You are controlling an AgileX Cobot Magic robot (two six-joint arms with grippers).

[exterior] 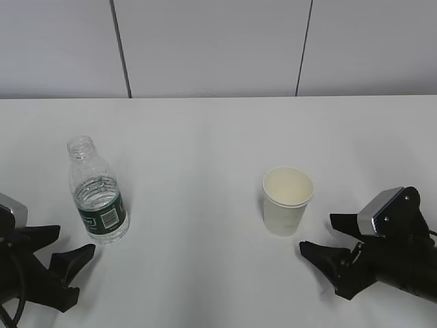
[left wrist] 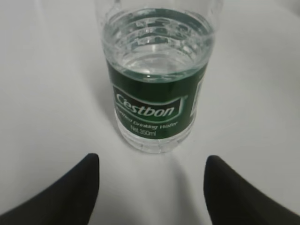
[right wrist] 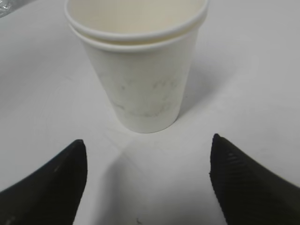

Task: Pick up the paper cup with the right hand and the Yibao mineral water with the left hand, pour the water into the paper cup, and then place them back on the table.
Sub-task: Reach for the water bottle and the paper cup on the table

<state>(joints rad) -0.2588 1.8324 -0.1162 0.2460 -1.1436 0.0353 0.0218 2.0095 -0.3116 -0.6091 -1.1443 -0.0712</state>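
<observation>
- The right hand (exterior: 326, 236), jaws apart, faces the upright paper cup (exterior: 287, 200) just ahead.
- The left hand (exterior: 66, 247), likewise spread, fronts the upright Yibao mineral water (exterior: 97, 192), seemingly centred.

Both arms are matte black, each carrying a grey-silver box on its wrist and ending in a black pincer (left (exterior: 61, 254), right (exterior: 319, 236)) with tapered, pointed fingers (right wrist: 243, 180), faintly ribbed.
</observation>
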